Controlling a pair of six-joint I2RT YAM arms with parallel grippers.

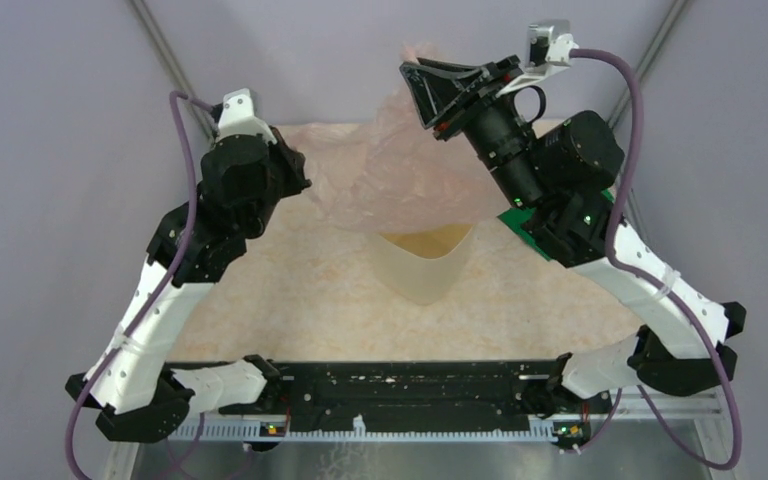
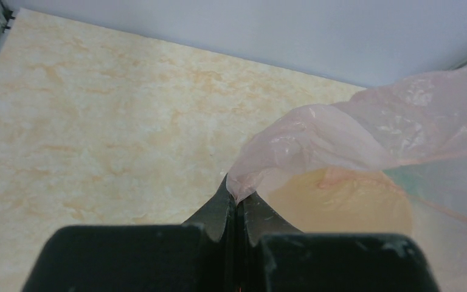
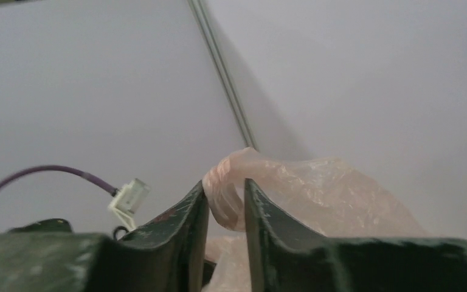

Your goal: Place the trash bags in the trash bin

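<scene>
Above the middle of the desk [image 1: 260, 300], I hold the pale-pink trash bag [image 1: 390, 165] stretched between my two claws. My left claw [image 2: 236, 204] is squeezed tight on one corner of the film, the plastic pinched at the tips of its pressed-together fingers, lower down and to the left of the trash bin [image 1: 426, 270]. My right claw [image 3: 225, 196] sits much higher, toward the back, narrowed on a bunched fold of the bag that bulges out between its fingers. From there the crinkly film hangs down in a loose sheet. In the overhead view its lower edge overlaps the far rim of the bin; whether any of it dips inside the mouth I cannot tell. The cream-beige bin stands upright on the desk, its mouth showing dimly through the film from my left wrist.
</scene>
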